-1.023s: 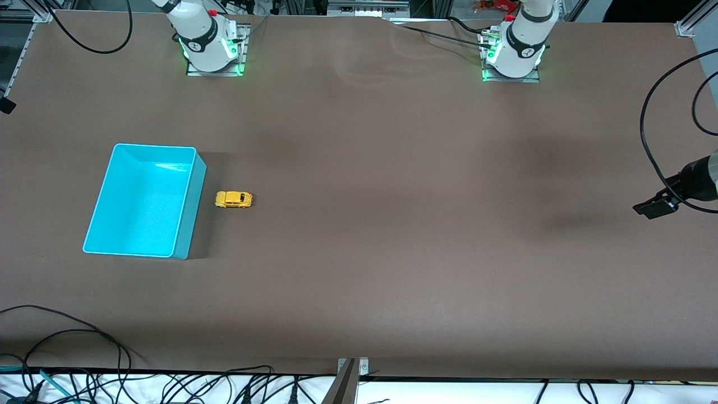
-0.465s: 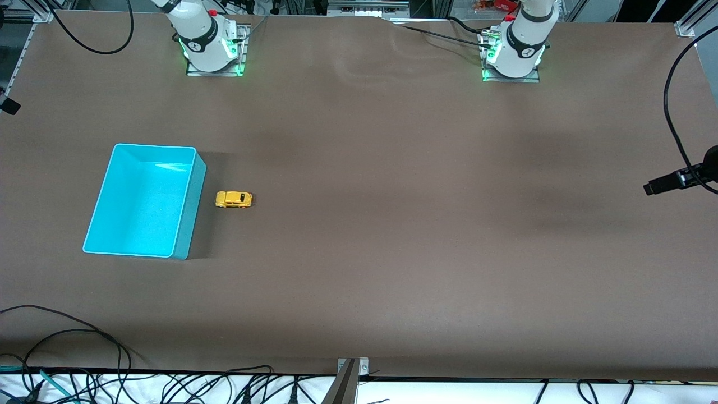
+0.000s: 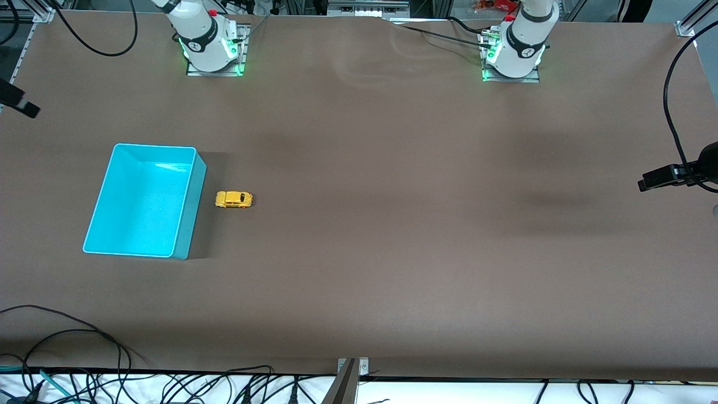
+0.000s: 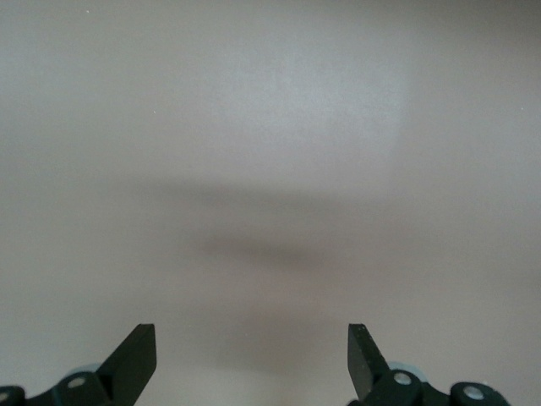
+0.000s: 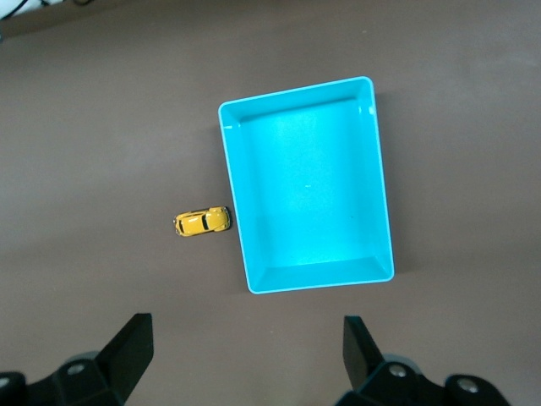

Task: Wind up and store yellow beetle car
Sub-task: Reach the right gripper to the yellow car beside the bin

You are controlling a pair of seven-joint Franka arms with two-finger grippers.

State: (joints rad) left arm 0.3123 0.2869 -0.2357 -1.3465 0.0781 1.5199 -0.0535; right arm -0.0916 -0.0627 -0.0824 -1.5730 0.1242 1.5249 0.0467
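One yellow beetle car (image 3: 234, 199) sits on its four small black wheels on the brown table (image 3: 392, 252), just beside the long wall of the single turquoise bin (image 3: 190, 207), on the side of the bin that faces the left arm's end of the table. The toy has a rounded, domed body in bright yellow with dark windows, and it lies lengthwise across the table, one end pointing at the bin without touching it. It is far smaller than the bin, whose floor shows bare through its open top.

Two arms stand at the table, each with one gripper. The right gripper (image 5: 245, 359) hangs high over the bin and the car, its two dark fingers (image 5: 131, 347) spread wide apart and holding nothing; in the right wrist view the car (image 5: 202, 222) and the bin (image 5: 232, 186) lie side by side well below it. The left gripper (image 4: 252, 359) hovers over bare tabletop at the left arm's end of the table, well apart from the bin, its two fingers (image 4: 135, 351) likewise wide apart and empty; in the front view only a dark part of it (image 3: 659, 178) shows at the edge.

Loose black cables (image 3: 73, 336) trail along the table's edge nearest the front camera.
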